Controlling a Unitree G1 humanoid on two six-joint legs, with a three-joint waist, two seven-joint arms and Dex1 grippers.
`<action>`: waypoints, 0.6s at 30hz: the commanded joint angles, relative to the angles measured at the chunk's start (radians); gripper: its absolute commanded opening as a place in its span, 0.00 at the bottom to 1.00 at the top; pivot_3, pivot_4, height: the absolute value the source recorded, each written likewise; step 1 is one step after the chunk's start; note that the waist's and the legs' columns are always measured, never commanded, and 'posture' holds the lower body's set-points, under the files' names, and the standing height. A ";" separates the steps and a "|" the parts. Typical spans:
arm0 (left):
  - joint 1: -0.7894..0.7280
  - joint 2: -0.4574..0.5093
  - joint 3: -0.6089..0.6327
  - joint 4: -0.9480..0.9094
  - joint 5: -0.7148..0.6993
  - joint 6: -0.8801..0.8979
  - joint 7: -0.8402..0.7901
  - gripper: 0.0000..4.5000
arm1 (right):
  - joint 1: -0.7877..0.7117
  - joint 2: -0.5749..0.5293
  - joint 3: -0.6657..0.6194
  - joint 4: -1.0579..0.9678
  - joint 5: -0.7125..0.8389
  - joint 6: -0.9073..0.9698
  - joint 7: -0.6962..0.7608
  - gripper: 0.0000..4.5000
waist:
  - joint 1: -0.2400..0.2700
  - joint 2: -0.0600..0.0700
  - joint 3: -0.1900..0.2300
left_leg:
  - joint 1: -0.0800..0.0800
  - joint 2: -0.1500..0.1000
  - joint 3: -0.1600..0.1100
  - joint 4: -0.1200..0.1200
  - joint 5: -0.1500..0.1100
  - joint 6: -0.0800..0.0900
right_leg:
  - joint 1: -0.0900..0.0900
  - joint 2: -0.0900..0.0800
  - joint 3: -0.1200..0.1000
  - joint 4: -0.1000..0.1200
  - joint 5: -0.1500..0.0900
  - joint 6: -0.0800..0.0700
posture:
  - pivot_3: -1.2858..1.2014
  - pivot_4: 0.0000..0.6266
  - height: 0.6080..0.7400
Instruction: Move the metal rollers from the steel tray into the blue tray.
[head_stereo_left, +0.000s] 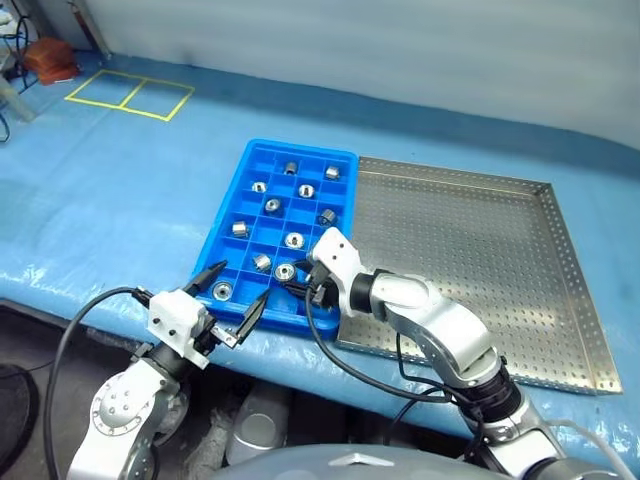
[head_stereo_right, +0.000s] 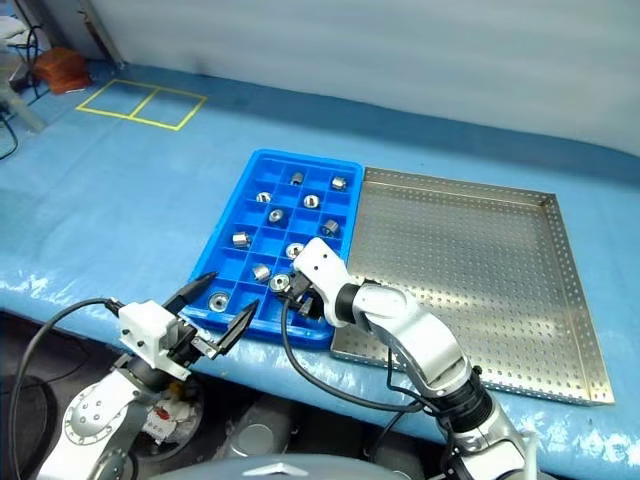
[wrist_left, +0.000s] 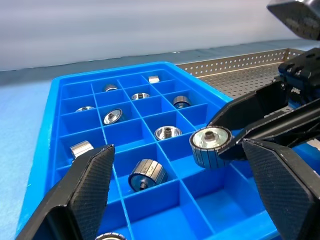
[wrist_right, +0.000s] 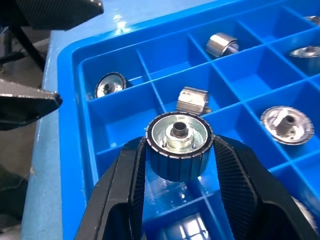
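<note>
**Right pincer holds a roller over the blue tray's near corner**

The right pincer (wrist_right: 177, 165) is clamped on one metal roller (wrist_right: 179, 145), its two black fingers (wrist_right: 125, 185) pressing the roller's dark ribbed sides. The right wrist view shows the roller's silver face and central hole turned upward, above a compartment near the blue tray's (head_stereo_left: 228, 200) near rim. From the head views the held roller is plainly visible beside the white wrist housing.

The left pincer (head_stereo_left: 237, 290) stands wide and holds nothing, at the tray's near edge. The left wrist view looks between its spread fingers (wrist_left: 82, 187) across the grid and catches the held roller side-on.

The other metal rollers (head_stereo_left: 272, 205) lie one to a compartment, about ten visible in the head views.

The steel tray (head_stereo_left: 470, 250) sits touching the blue tray's right side on the blue-covered tabletop (head_stereo_left: 120, 200); its perforated floor carries no rollers where it shows.
</note>
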 joint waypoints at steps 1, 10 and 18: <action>0.000 0.009 -0.004 -0.057 -0.016 -0.001 -0.009 1.00 | 0.017 -0.010 0.003 -0.009 0.009 -0.021 0.014 0.38 | 0.019 0.000 0.000 | 0.000 -0.001 0.000 0.000 0.000 0.000 | 0.000 0.000 0.000 0.000 0.000 0.000 | 0.72 0.24 1.00; -0.018 0.026 -0.017 -0.034 -0.031 0.004 -0.040 1.00 | 0.074 -0.069 -0.021 -0.072 0.035 0.013 0.034 0.82 | 0.074 -0.003 -0.002 | 0.001 -0.003 0.000 0.002 -0.001 -0.002 | -0.003 -0.001 -0.002 -0.001 0.000 0.000 | 0.70 0.24 1.00; -0.111 0.046 -0.046 0.027 -0.042 0.020 -0.092 1.00 | 0.141 -0.100 -0.121 -0.206 0.050 0.043 -0.010 0.99 | 0.079 -0.003 -0.004 | -0.005 -0.003 -0.001 0.004 -0.002 -0.001 | -0.001 0.000 -0.004 -0.002 0.001 0.001 | 0.67 0.24 1.00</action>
